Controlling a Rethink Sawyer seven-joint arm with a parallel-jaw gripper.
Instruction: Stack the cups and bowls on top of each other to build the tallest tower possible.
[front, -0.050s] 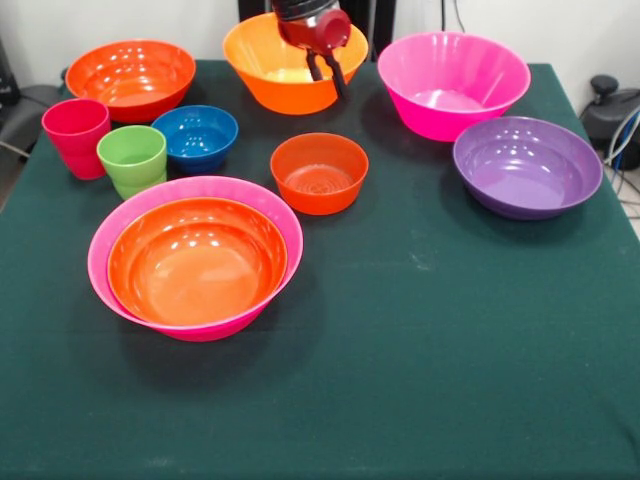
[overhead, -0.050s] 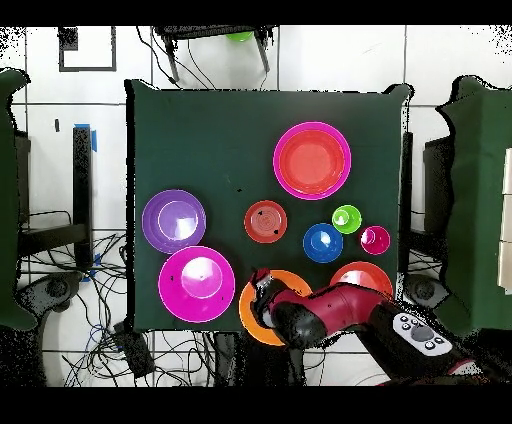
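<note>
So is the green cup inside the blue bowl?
No, the green cup stands on the table beside the blue bowl, which is empty.

On the green table (front, -0.050s: 420, 330), a red-orange bowl (front, -0.050s: 197, 260) sits nested in a magenta bowl (front, -0.050s: 195, 255) near the left edge. 2 cups, red-pink (front, -0.050s: 76, 136) and lime green (front, -0.050s: 132, 159), stand beside a small blue bowl (front, -0.050s: 196, 137). The gripper (front, -0.050s: 327, 70) hangs over the light orange bowl (front, -0.050s: 290, 65) at the far edge.

Readable text: none on any bowl, either cup, or the cloth.
Labels or brands: none legible.
Numbers or signs: none that can be made out in either view.
</note>
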